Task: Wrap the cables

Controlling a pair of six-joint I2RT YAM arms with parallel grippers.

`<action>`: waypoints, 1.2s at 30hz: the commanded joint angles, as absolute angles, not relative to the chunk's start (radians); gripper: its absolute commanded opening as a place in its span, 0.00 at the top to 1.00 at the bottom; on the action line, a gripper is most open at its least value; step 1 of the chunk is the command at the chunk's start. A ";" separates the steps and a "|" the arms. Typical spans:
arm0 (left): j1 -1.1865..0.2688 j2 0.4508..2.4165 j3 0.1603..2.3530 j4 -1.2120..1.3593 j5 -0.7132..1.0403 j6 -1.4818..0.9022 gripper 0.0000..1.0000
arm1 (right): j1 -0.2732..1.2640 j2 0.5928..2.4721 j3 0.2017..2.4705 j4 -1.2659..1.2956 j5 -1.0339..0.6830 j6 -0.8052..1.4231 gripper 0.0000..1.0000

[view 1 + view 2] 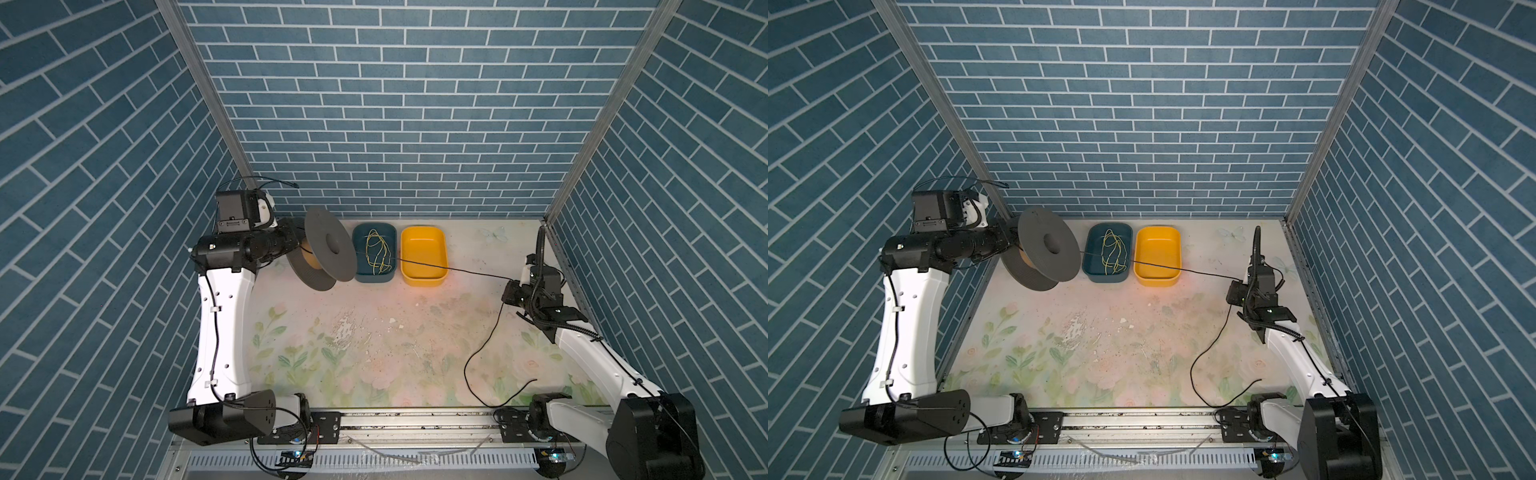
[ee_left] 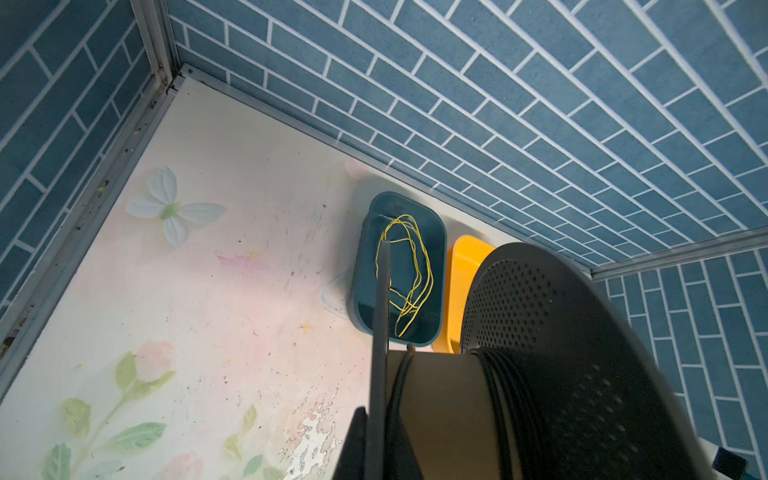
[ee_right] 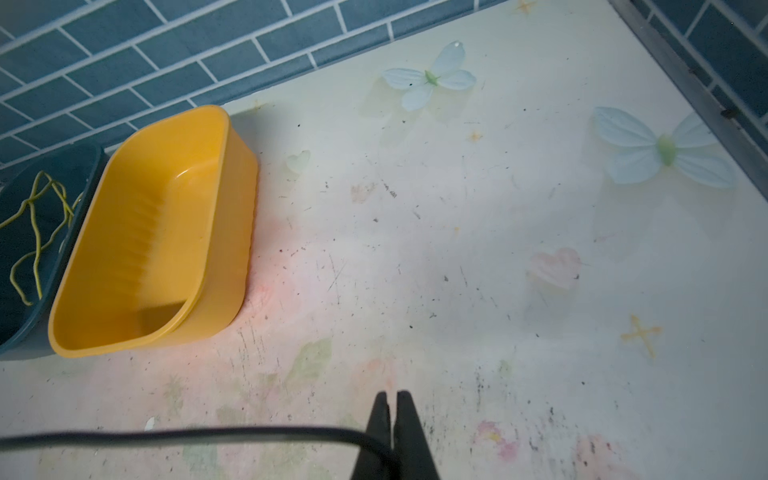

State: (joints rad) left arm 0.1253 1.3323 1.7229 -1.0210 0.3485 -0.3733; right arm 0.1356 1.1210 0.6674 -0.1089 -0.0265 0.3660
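Note:
A grey spool [image 1: 330,245] [image 1: 1048,245] hangs tilted above the table at the back left. My left gripper [image 2: 380,411] is shut on the thin edge of one spool flange [image 2: 381,316]. Several turns of the black cable [image 2: 505,395] lie on the tan core [image 2: 440,399] against the other flange. From the spool the cable [image 1: 436,268] [image 1: 1183,269] runs taut to the right, to my right gripper [image 1: 527,272] [image 1: 1252,272] [image 3: 392,399], which is shut on it. Beyond that grip the slack cable [image 1: 469,365] hangs to the table and curls toward the front edge.
A blue bin [image 1: 374,280] [image 2: 365,249] holding a yellow-green wire [image 1: 376,253] stands at the back, under the taut cable. A yellow bin [image 1: 424,280] [image 3: 232,249] stands beside it. Tiled walls close in the table on three sides.

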 commanded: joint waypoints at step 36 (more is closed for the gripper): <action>-0.262 1.235 1.613 -0.770 0.368 -0.539 1.00 | 0.463 1.325 0.778 0.303 -0.437 0.029 0.13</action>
State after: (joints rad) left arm -0.2459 1.2663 1.6093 -0.8532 0.3275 -0.5091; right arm 0.4404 1.2808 0.7296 0.1848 -0.3950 0.1204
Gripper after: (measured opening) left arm 0.089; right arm 0.868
